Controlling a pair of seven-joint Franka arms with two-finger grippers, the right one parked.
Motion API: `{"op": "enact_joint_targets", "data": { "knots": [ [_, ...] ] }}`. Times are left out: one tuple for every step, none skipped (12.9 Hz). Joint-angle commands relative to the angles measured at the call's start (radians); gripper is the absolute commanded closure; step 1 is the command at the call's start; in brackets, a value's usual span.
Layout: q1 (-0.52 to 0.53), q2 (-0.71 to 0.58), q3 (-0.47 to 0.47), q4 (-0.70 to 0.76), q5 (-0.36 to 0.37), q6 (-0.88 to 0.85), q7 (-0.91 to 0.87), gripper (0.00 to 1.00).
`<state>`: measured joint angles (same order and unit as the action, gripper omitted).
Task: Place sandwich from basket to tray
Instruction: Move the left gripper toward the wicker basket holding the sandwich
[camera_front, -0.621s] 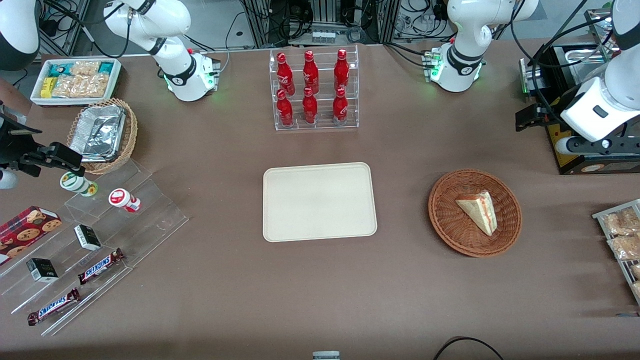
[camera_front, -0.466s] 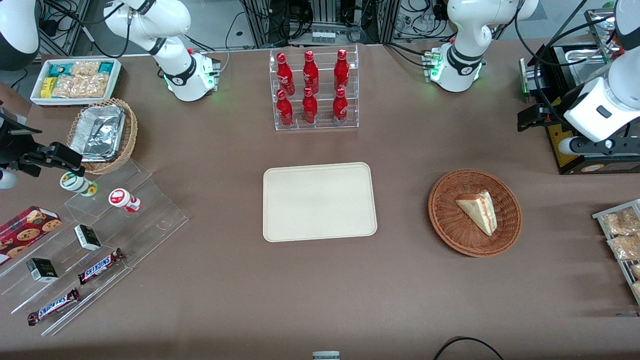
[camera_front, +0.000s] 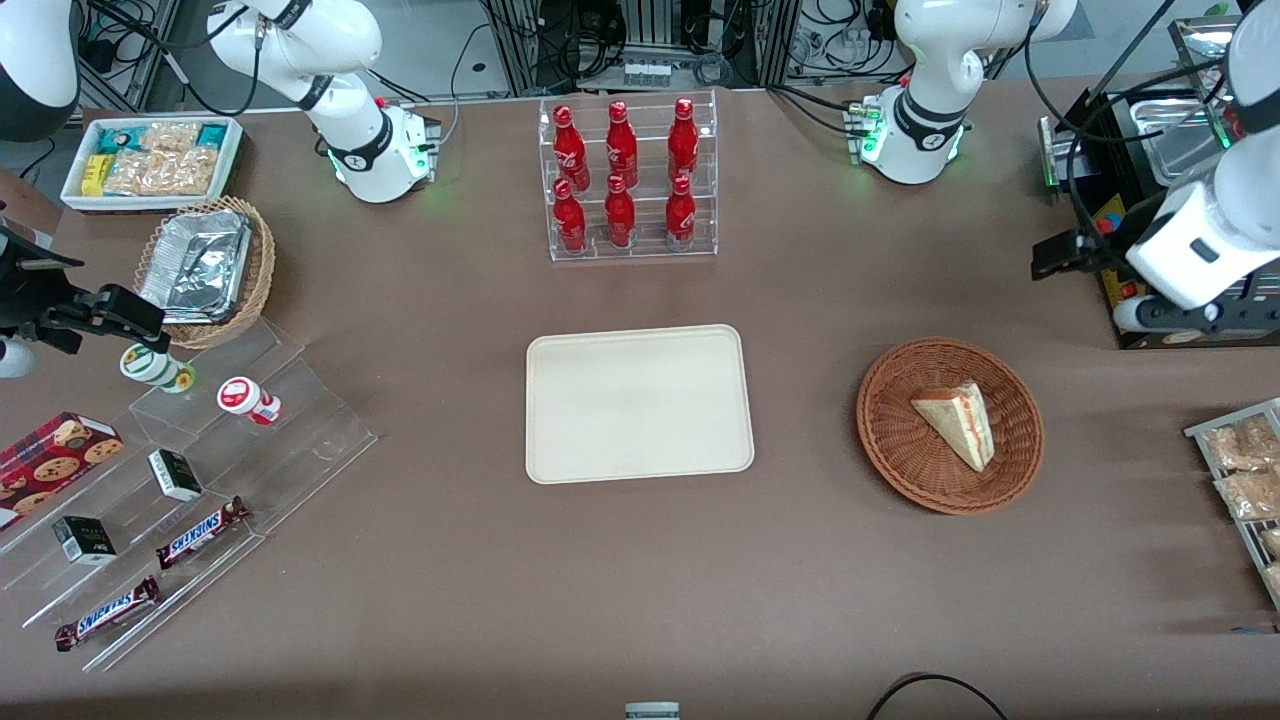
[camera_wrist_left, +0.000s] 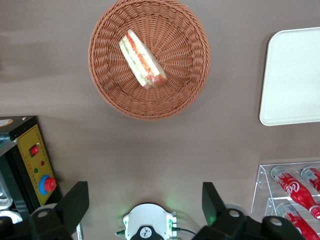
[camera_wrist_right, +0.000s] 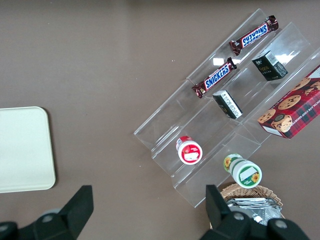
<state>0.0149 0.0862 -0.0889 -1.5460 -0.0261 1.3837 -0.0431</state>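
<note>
1. The sandwich (camera_wrist_left: 142, 60) lies in the basket (camera_front: 890, 440), slightly off-centre, with its filling side showing. The tray (camera_front: 640, 404) sits bare near the middle of the surface (camera_front: 640, 580), well apart from the basket toward the parked arm's end.
2. The gripper (camera_wrist_left: 145, 207) hangs high above the surface, farther from the front camera than the basket and not yet over it. Its fingers (camera_wrist_left: 75, 202) are spread wide and hold nothing.
3. The step in hand looks like the approach. To do it well, centre over the wedge, turn the fingers to close across its two bread faces, and squeeze lightly, since soft bread probably crushes easily.
4. Come down inside the basket rim without touching the wicker, which could shift.
5. The bottle rack (camera_front: 628, 180) stands farther from the front camera than the tray, out of the direct path. A black control box (camera_wrist_left: 30, 155) sits close by the arm; whether it crowds the descent is hard to judge.
</note>
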Motion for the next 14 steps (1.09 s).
{"op": "enact_joint_targets", "data": {
  "knots": [
    [0.008,0.055,-0.003,-0.009,0.0,0.058,0.005,0.0],
    [0.007,0.061,-0.003,-0.028,0.003,0.083,0.005,0.0],
    [0.007,0.06,-0.003,-0.058,0.005,0.122,0.003,0.0],
    [0.007,0.056,-0.003,-0.092,0.005,0.161,0.002,0.0],
    [0.008,0.059,-0.003,-0.117,0.006,0.197,0.0,0.0],
    [0.008,0.066,-0.003,-0.137,0.006,0.23,-0.009,0.0],
    [0.01,0.07,-0.002,-0.163,0.006,0.271,-0.012,0.0],
    [0.01,0.075,-0.002,-0.19,0.012,0.311,-0.012,0.0],
    [0.01,0.073,0.001,-0.23,0.02,0.358,-0.014,0.0],
    [0.01,0.066,0.004,-0.274,0.02,0.406,-0.018,0.0],
    [0.01,0.058,0.005,-0.317,0.02,0.455,-0.041,0.0],
    [0.01,0.047,0.005,-0.359,0.024,0.503,-0.081,0.0],
    [0.008,0.041,0.005,-0.394,0.038,0.546,-0.116,0.0],
    [0.008,0.034,0.005,-0.429,0.041,0.587,-0.142,0.0]
  ]
}}
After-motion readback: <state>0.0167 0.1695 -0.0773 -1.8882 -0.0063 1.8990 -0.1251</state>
